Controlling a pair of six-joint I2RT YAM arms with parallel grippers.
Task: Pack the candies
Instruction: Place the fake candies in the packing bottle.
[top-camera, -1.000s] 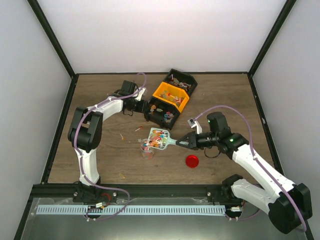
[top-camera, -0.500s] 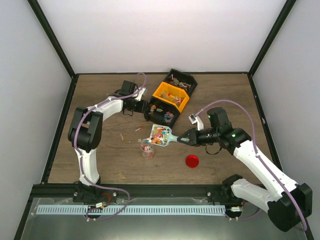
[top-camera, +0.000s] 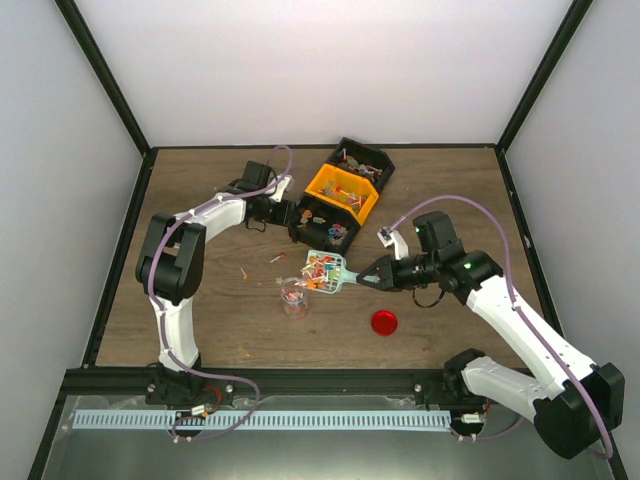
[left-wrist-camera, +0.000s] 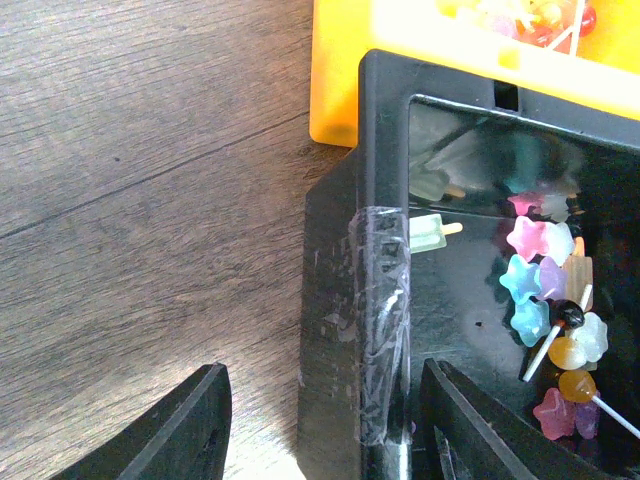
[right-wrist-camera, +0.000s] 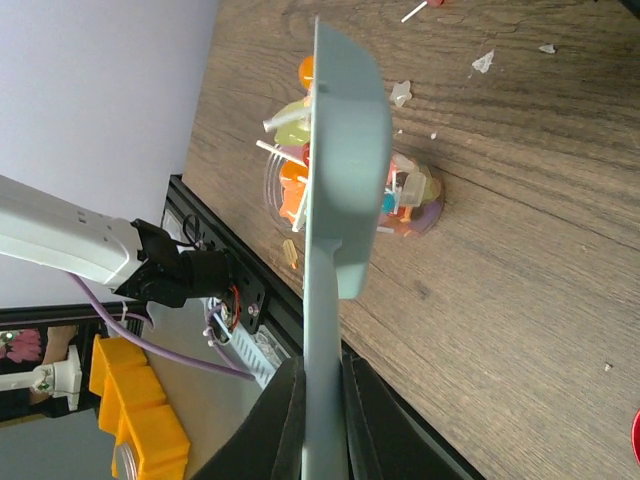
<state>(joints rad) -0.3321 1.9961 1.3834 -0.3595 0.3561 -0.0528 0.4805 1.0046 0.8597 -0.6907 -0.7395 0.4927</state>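
We read no text, label, brand, number or sign in any view. Black bin (left-wrist-camera: 335, 300), its tape patch (left-wrist-camera: 385, 290), orange bin (left-wrist-camera: 340, 90), teal scoop (right-wrist-camera: 345, 150) and red lid (top-camera: 384, 322): plain surfaces. The candies (left-wrist-camera: 540, 270): too small to show print.

Candies (top-camera: 320, 268): tiny, mixed colours, many on sticks; heap on teal scoop (top-camera: 347, 282), some in clear cup (top-camera: 294, 300), more in black bin (top-camera: 318, 228) and orange bin (top-camera: 345, 190), few loose on table (top-camera: 200, 300)
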